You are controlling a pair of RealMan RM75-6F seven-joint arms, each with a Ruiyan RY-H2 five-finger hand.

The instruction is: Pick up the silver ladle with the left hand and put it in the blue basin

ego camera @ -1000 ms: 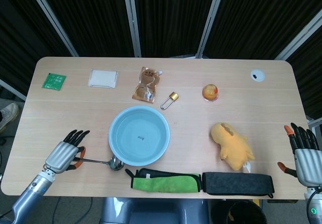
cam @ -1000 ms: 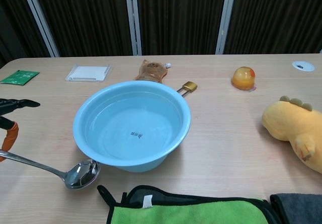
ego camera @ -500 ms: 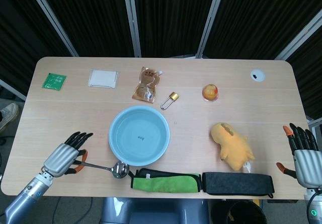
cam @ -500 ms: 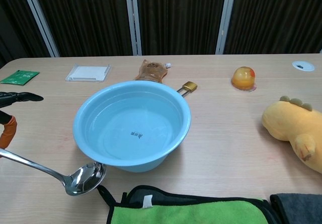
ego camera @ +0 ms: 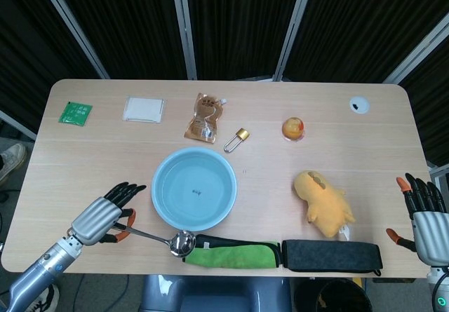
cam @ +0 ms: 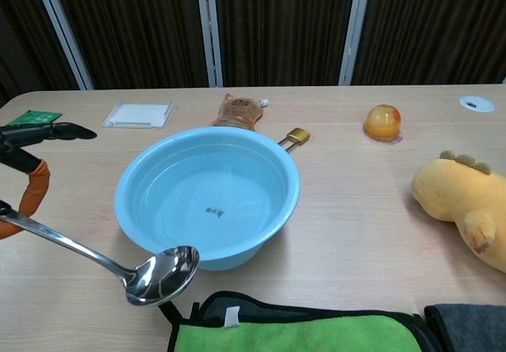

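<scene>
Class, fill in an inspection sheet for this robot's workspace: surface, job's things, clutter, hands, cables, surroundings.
Surface: wooden table, with a round cable port at the far right.
Job's things: silver ladle held by its handle, bowl over the green cloth; blue basin empty.
Clutter: green packet, white box, brown pouch, padlock, orange ball, yellow plush toy, dark cloth.
Hands: left hand grips the ladle; right hand holds nothing.
Cables: black ones on the floor and at the right wrist.
Surroundings: dark curtains.
</scene>
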